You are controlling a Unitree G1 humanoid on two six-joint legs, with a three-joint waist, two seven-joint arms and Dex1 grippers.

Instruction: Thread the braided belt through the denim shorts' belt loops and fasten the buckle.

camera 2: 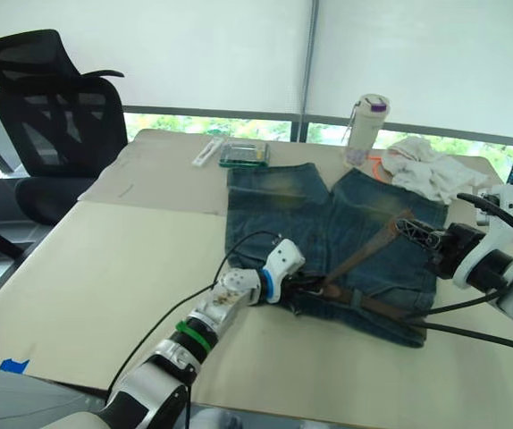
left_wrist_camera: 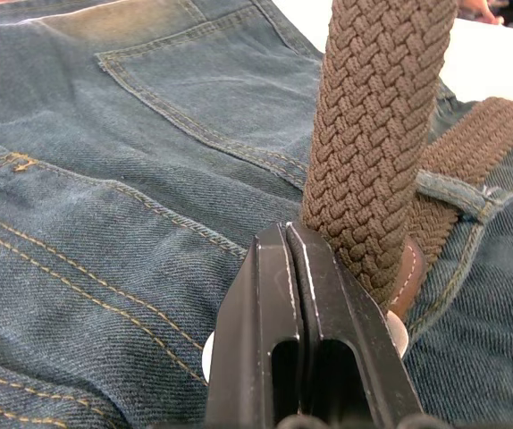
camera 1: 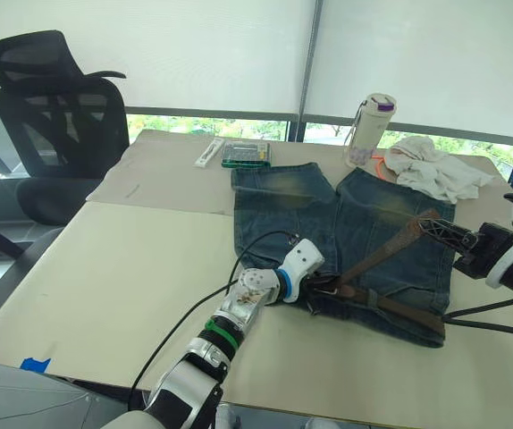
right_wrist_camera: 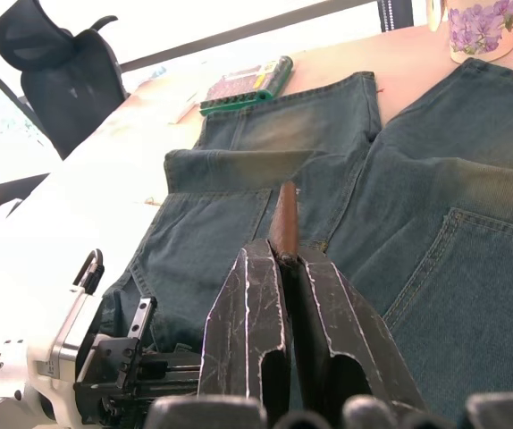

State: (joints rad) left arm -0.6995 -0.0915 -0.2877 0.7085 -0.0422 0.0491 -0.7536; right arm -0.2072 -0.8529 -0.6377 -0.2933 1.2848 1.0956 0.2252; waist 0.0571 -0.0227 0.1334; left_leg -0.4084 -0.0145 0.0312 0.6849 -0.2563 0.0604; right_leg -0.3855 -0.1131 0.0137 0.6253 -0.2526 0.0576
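We see the shorts (camera 1: 346, 232) lying flat on the table (camera 1: 105, 295), waistband toward us and the 2 legs pointing away toward the window. Beyond the legs sit a bottle (camera 1: 369, 128) and a white cloth (camera 1: 431, 170).

The belt (camera 1: 391, 308) runs along the near waistband of the shorts, passing under at least 1 loop (left_wrist_camera: 449, 189). From near the middle of the waistband it doubles back, and its free length rises diagonally across the shorts, its long axis pointing up and to the right.

Our left gripper (camera 1: 321, 286) sits near the middle of the waistband, fingers pressed together at the belt's bend; we judge it pins the belt there so the strap cannot drag out of the loops.

Our right gripper (camera 1: 435, 228) hovers above the right leg of the shorts, clamped on the belt's lifted end, likely keeping it taut and clear of the denim for feeding. We cannot make out the buckle.
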